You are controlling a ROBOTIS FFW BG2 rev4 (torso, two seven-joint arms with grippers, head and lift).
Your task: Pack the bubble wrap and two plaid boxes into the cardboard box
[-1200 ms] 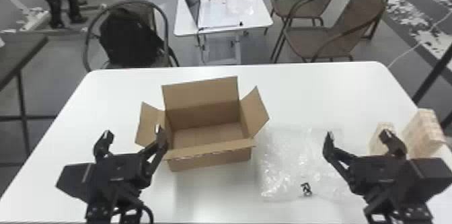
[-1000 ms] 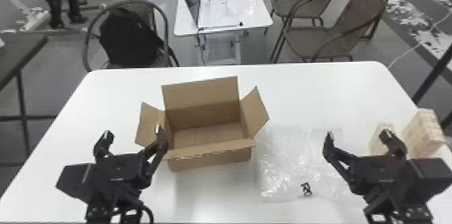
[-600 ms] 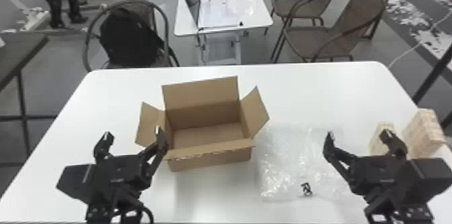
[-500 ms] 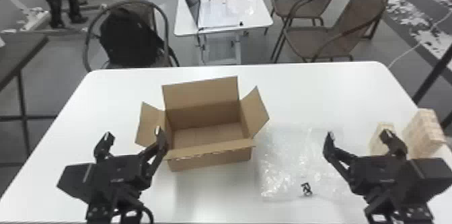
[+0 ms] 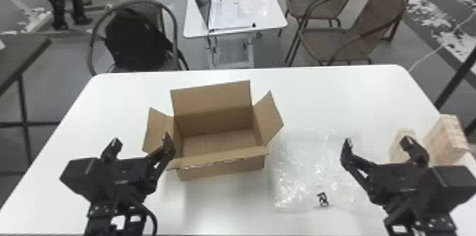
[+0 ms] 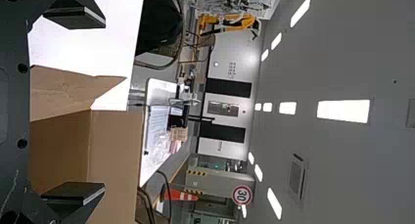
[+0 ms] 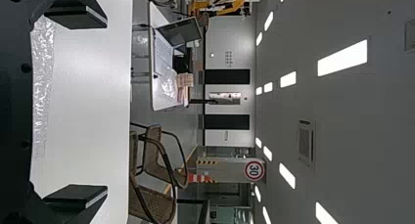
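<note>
Cardboard box (image 5: 222, 169) upright on white table (image 5: 329, 97), left of middle, 4 flaps raised or splayed outward, inner floor in view. Strip of tabletop between back flap and far edge; wider stretch to the right, behind bubble wrap (image 5: 301, 171). Wrap flat, just beside box's right side, near edge close to table's near edge.

2 plaid boxes at table's right edge, near each other: larger plaid box (image 5: 447, 139) outermost, smaller plaid box (image 5: 396, 146) farther in, partly hidden behind a finger of right gripper (image 5: 377, 142). Jaws there spread wide, gap over wrap's right margin in head view.

Left gripper (image 5: 141, 141) at box's near left corner in head view, jaws spread wide, inner finger overlapping left flap; contact: cannot tell. Tabletop on outer side, out to left edge.

In left wrist view, cardboard past the fingers of left gripper (image 6: 103, 105). In right wrist view, wrap strip close to right gripper (image 7: 105, 106), then tabletop up to far edge. Beyond that edge: 3 chairs, small table (image 5: 233, 26) with laptop (image 5: 201, 1).
</note>
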